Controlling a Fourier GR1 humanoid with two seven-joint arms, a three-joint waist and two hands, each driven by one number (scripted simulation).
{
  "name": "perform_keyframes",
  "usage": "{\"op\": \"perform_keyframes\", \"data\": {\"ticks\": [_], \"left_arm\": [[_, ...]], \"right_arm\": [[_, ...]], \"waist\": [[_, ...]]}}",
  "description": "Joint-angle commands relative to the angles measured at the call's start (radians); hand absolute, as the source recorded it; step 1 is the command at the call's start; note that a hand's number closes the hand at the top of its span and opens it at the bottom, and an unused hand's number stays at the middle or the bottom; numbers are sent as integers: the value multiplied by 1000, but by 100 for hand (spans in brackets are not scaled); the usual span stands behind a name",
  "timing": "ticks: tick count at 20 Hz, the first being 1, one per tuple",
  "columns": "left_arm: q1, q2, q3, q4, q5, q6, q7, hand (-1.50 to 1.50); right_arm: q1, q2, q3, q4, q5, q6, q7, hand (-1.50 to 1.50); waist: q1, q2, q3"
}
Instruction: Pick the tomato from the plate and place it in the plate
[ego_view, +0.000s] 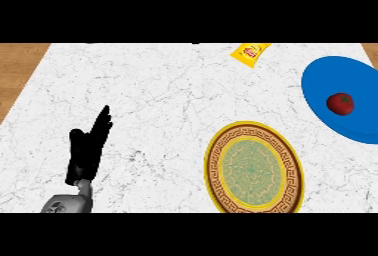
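A red tomato (340, 103) lies on a blue plate (332, 80) at the right edge of the marble counter. Nearer to me, right of centre, stands a yellow plate (255, 170) with a brown patterned rim and a green middle; nothing lies on it. My left hand (86, 148) shows at the lower left, black, fingers straight and pointing up, far from both plates and holding nothing. The right hand does not show in the head view.
A yellow packet (249, 53) with a red mark lies at the counter's far edge, above the plates. Wooden floor (16, 70) shows beyond the counter's left side and at the top right corner. White marble spreads between my left hand and the plates.
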Motion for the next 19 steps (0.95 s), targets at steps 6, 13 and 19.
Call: {"op": "perform_keyframes", "data": {"ticks": [6,13,19], "left_arm": [[-11,2,18,18,1,8,-5,0],[-11,-14,-6,8,-18,18,6,0],[-8,0,-13,-37,-15,1,37,0]], "right_arm": [[78,-4,-35,2,-33,-12,-78,-150],[92,-55,-66,9,-56,-44,-34,-150],[87,-68,-59,4,-45,-88,3,-150]], "waist": [[-11,-1,1],[-3,4,3],[11,3,4]]}}
